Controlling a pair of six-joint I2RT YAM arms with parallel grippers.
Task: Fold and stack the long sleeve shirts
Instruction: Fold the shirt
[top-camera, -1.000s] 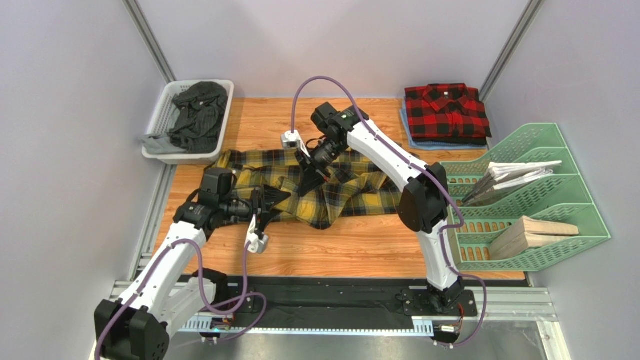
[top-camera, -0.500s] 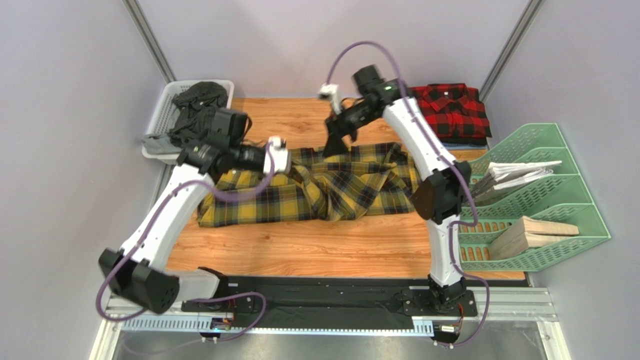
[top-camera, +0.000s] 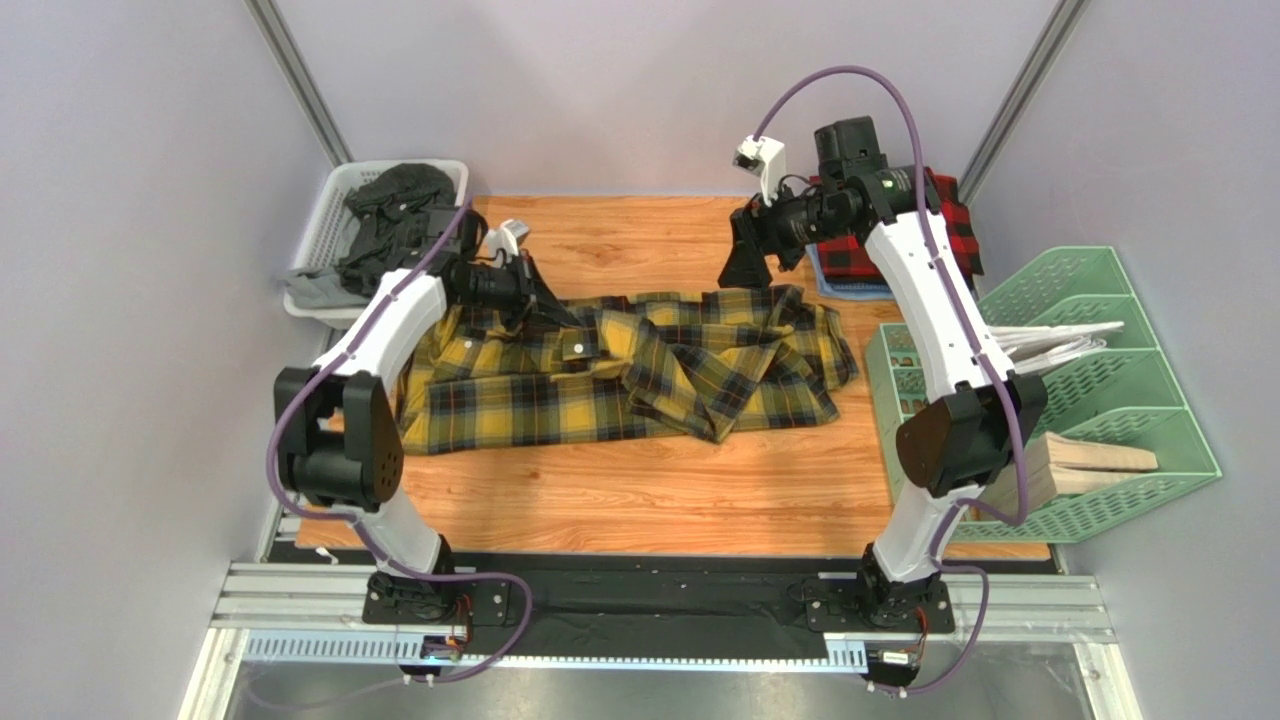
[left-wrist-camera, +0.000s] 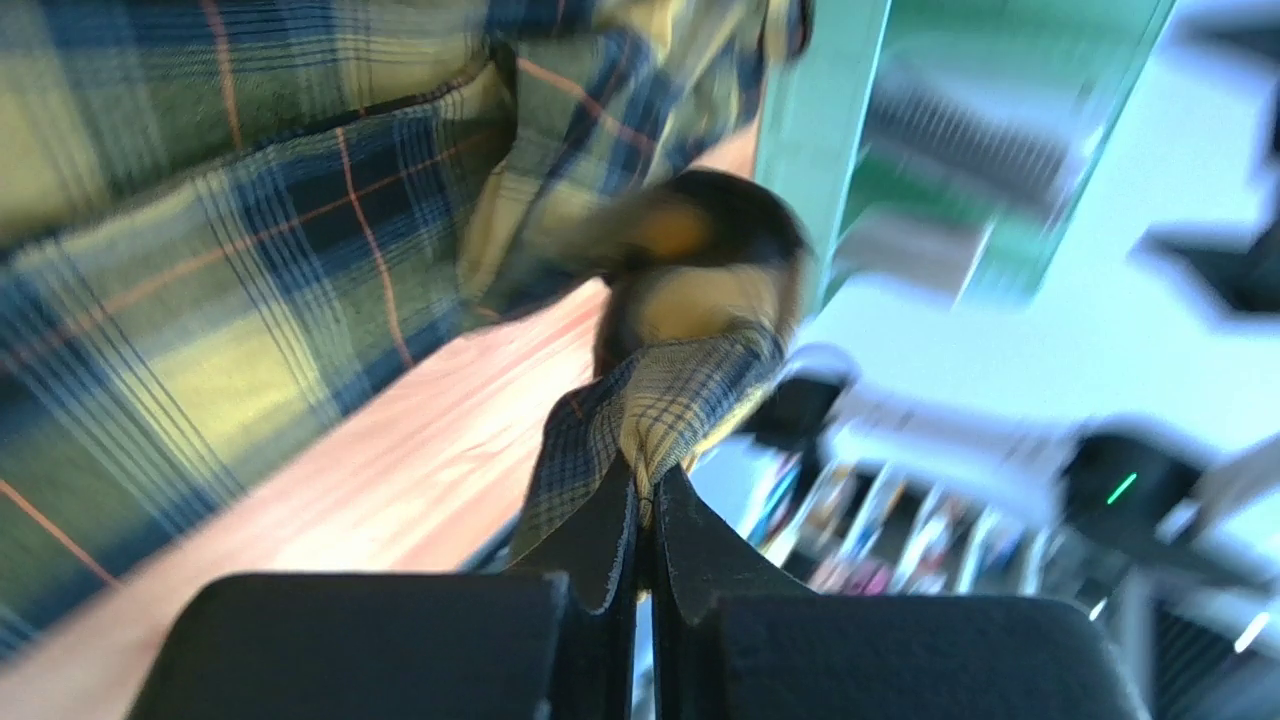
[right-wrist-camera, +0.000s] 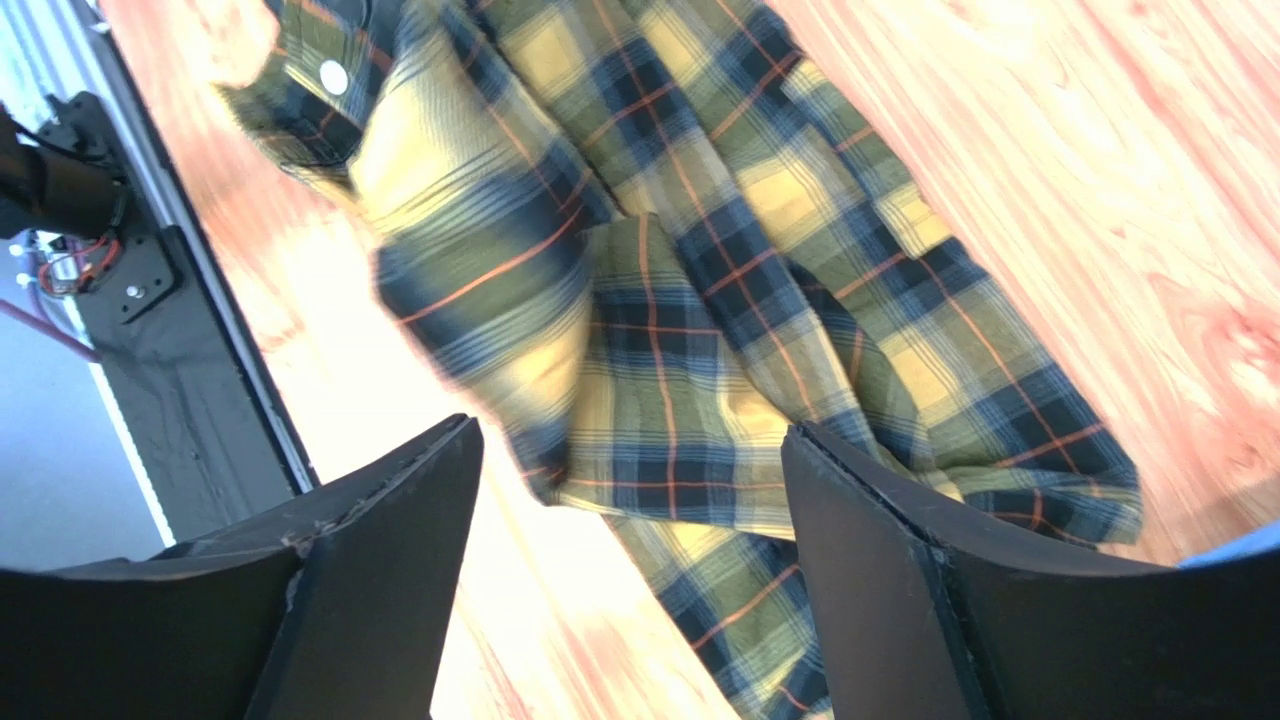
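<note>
Yellow plaid flannel shirt with dark green-black checks, from the top camera: spread crosswise over the middle of the light wooden tabletop, rumpled, one sleeve folded in over the body near the centre, the right half bunched in deep creases, the left half flatter. Pinched near its middle by the left gripper, well to the right of the white plastic basket of dark clothes in the far left corner. Red plaid flannel shirt with black checks folded at the far right corner, partly hidden behind the right arm, apart from the yellow one. Right gripper raised over the yellow shirt's far right part, holding nothing. Green mesh file rack along the right side. From the left wrist camera: black fingers pressed together on a narrow fold of the yellow plaid cloth, the fold standing up from between the tips; more of the same cloth filling the upper left, bare wood below it, everything beyond badly blurred. From the right wrist camera: both black fingers set wide apart with nothing between them, well above the cloth; below, a crumpled stretch of the yellow plaid with thin orange lines through the checks, a white button at the upper left, bare wood on both sides.
</note>
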